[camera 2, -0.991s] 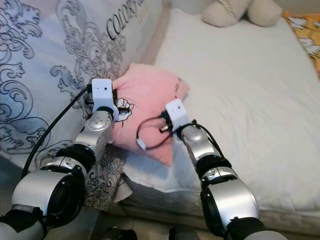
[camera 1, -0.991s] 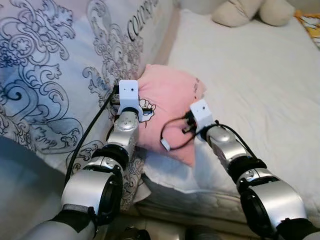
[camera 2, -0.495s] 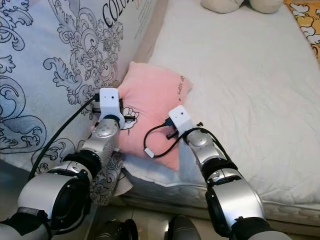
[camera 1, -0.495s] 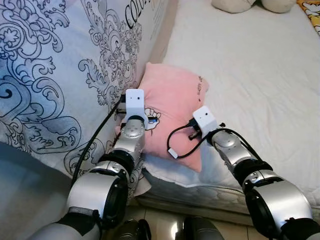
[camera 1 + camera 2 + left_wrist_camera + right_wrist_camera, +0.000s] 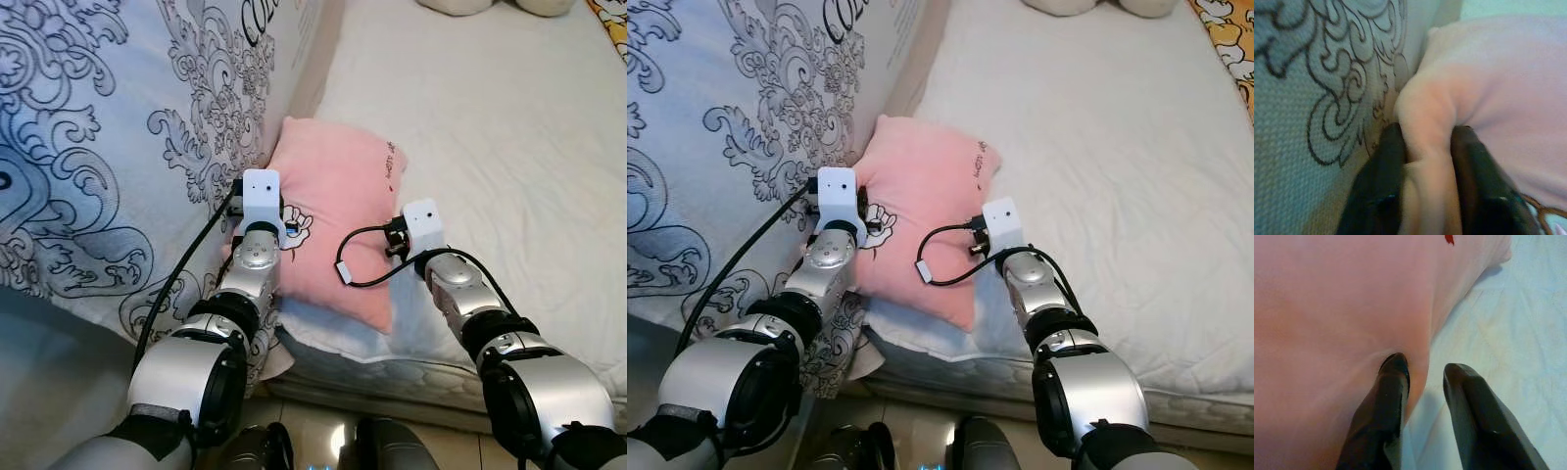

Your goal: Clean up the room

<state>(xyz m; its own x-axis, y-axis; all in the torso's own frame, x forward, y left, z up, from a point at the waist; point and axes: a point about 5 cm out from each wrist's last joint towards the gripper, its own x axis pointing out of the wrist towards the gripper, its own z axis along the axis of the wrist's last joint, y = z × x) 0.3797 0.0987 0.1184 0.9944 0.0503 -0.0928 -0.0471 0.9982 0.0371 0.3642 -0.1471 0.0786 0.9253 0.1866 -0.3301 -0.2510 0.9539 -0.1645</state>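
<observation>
Pillow (image 5: 338, 211) first: it is pink, and it lies at the near edge of the bed (image 5: 509, 147), with its long way running from you toward the far end. A big blue patterned blanket (image 5: 108, 147) is pressed against one long side.

Your left gripper (image 5: 1425, 161) is at that blanket side. Its two black fingers (image 5: 1383, 161) are pinched on a fold of the pillow's edge, so that hand is holding it.

Your right gripper (image 5: 1422, 382) is at the other long side, toward the open sheet. One finger presses into the pink cloth and the other sits over the white sheet just beside it. The gap is narrow. I think the edge is only half between them, but the close view is a bit blurry, so it may not be a real hold any more.

So the pillow lies between your two hands, each one at a long side. The left is the surer grip. The pillow is set down now, so open the left one to let go too.
</observation>
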